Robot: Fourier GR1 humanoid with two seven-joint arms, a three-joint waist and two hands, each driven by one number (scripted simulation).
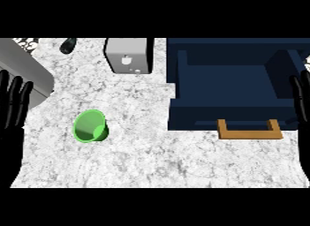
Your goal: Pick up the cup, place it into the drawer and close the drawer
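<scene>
A green cup (91, 126) lies on the marble counter (150, 154), left of centre, its mouth tilted toward me. The dark blue drawer (232, 84) stands pulled open at the right, with a wooden handle (248, 130) on its near front. My left hand (7, 103) rests open at the view's left edge, fingers up, well left of the cup. At the right edge my right hand (307, 99) rests open too, fingers up, beside the drawer's right side. Neither hand touches anything.
A grey box-shaped appliance (129, 55) stands at the back of the counter. A dark object (68, 45) lies at the back left. A grey surface (13, 57) borders the counter's upper left.
</scene>
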